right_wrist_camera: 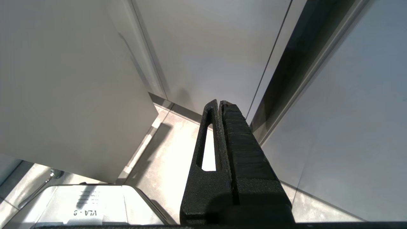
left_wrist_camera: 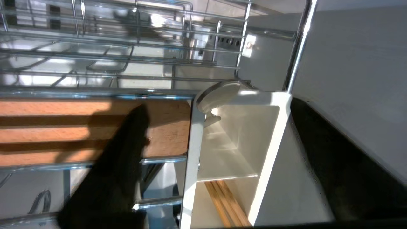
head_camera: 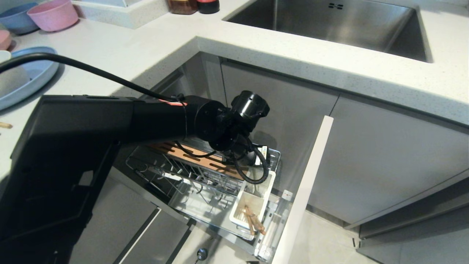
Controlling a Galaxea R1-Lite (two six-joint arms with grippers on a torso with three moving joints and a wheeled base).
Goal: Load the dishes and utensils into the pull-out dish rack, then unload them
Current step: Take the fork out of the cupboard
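The pull-out dish rack [head_camera: 205, 172] stands drawn out under the counter, its pale front panel [head_camera: 304, 190] on the right. Wooden chopsticks [head_camera: 253, 221] [left_wrist_camera: 227, 203] lie in the nearer compartment of its white caddy [head_camera: 269, 190] [left_wrist_camera: 270, 152]. The silver spoon [left_wrist_camera: 219, 94] has its bowl resting on the caddy's far rim. My left gripper [left_wrist_camera: 217, 108] hangs open over the caddy, one finger above the wooden strip [left_wrist_camera: 79, 127], the other outside the caddy. The light-blue plate [head_camera: 36, 75] and the cream bowl [head_camera: 11, 79] sit on the counter at left. My right gripper [right_wrist_camera: 220, 101] is shut and empty, pointing at the floor beside the cabinet fronts.
A pink bowl [head_camera: 53, 14] and a blue bowl [head_camera: 16, 18] stand at the counter's back left. The steel sink [head_camera: 329, 25] lies at the back right. My left arm [head_camera: 110, 121] covers much of the rack's left part. Grey cabinet doors [head_camera: 384, 161] close off the right.
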